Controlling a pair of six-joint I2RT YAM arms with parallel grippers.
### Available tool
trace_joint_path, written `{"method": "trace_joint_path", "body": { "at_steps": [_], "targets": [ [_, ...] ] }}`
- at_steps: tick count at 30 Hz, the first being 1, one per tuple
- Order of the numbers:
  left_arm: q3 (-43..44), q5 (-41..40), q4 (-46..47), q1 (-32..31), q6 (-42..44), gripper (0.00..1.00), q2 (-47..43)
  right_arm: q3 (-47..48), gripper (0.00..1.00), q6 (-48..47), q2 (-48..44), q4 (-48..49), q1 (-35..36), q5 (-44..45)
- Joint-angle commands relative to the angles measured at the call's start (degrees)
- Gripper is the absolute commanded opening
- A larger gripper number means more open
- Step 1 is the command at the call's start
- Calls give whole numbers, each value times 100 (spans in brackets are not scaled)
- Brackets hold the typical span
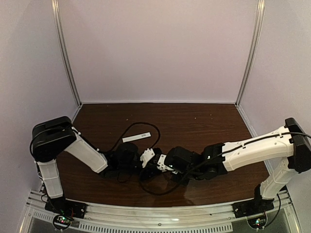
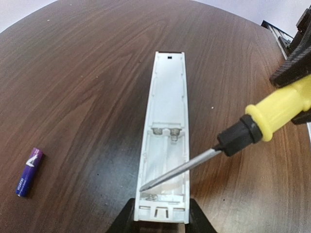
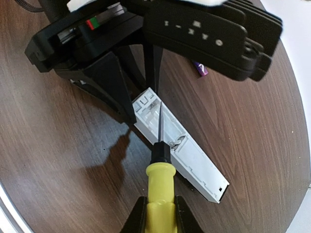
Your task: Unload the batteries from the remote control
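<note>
- Clearly, the left gripper point(image 2: 162, 216) is clamped on the near end of the remote control point(image 2: 167, 111). We see one black finger pressed against each long side of the white bar.
- We see the remote control stretched out over the dark wooden table point(image 2: 73, 73), back side up, with its battery compartment uncovered. We cannot tell whether it rests on the wood or is held just above it.
- In the left wrist view we make out two spring contacts at the far end of the compartment, side by side.
- We find the right gripper point(image 3: 160, 213) closed around the yellow handle of the screwdriver point(image 3: 159, 160), a finger tight on either side of it.
- The screwdriver's metal shaft slants down into the open compartment. Its tip is at the end nearest the left gripper, close to the compartment's left wall in the left wrist view.
- We see one battery point(image 2: 29, 172), dark purple, lying on the table to the left of the remote control in the left wrist view. It is well apart from the remote and touches neither gripper.
- In the right wrist view we catch only a small purple piece of that battery past the left gripper's black body.
- From above, both arms meet near the middle of the table, and the white cover strip point(image 1: 136, 138) lies flat just beyond them.
</note>
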Motion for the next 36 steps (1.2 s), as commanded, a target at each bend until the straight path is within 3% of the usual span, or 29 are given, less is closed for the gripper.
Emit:
{"method": "trace_joint_path", "body": {
  "at_steps": [1, 24, 36],
  "targets": [
    [-51, 139, 6, -31, 44, 7, -479, -5, 0, 120, -592, -97, -188, 136],
    [363, -1321, -1057, 382, 293, 7, -1246, -347, 0, 513, -1921, -186, -669, 639],
    [893, -996, -1484, 1197, 861, 7, -893, -502, 0, 627, -1882, 47, -780, 552]
  ]
}}
